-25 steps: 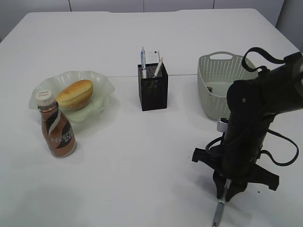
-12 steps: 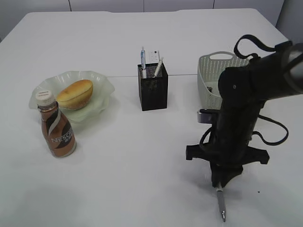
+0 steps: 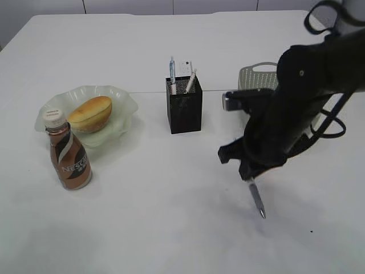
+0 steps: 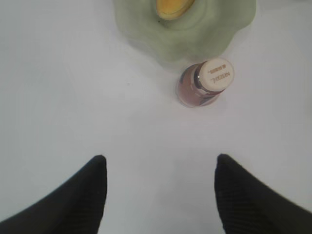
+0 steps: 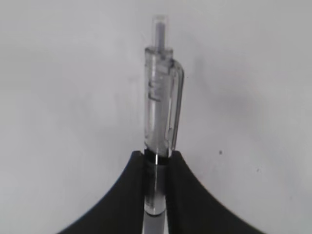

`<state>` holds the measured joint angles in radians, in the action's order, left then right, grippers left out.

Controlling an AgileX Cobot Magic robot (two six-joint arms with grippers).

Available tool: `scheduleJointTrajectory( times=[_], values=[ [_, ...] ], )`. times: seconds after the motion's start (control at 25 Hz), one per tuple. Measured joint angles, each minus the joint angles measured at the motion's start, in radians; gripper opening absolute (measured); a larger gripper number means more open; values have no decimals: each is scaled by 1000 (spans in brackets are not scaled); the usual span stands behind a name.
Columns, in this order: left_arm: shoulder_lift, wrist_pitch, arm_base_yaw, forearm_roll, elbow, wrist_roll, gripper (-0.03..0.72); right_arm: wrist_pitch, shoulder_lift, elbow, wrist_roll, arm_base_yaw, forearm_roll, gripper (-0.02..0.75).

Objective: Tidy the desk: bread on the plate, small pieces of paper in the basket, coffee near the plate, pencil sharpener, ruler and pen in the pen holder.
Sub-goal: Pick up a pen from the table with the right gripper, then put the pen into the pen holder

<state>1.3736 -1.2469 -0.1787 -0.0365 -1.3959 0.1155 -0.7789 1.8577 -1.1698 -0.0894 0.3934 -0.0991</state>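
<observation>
1. The right hand hung above the white surface, toward its right side and between the near and far edges, pinching a clear pen.
2. In the right wrist view the two dark fingers were pressed against the pen's barrel, with the clip end sticking out past them.
3. In the exterior view the pen pointed down at a slant and appeared clear of the surface.
4. The left hand was spread wide, holding nothing, above the left part of the surface; it could be seen only in its own wrist view.
5. Below that hand stood the coffee bottle, upright with its cap on, just beside the pale green plate.
6. The bread lay on the plate near the left edge, and the bottle stood at the plate's near side.
7. The black mesh pen holder stood in the middle of the surface, with several items standing in it.
8. The basket sat toward the right edge, mostly hidden behind the right arm.
</observation>
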Motion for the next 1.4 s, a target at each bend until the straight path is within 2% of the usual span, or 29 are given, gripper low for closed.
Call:
scheduleJointTrajectory(
  times=[0.24,0.48,0.68,1.16,1.4],
  values=[
    [0,0,0,6,0,0,498,318,-227,114,13,0,33,78],
    [0,0,0,8,0,0,457,653,-317,163,18,0,197,78],
    [0,0,0,8,0,0,409,866,-274,165,19,0,224,78],
    [0,0,0,42,0,0,396,1289,-106,165,100,0,216,78],
    [0,0,0,54,0,0,389,1456,24,86,123,0,175,79]
  ],
)
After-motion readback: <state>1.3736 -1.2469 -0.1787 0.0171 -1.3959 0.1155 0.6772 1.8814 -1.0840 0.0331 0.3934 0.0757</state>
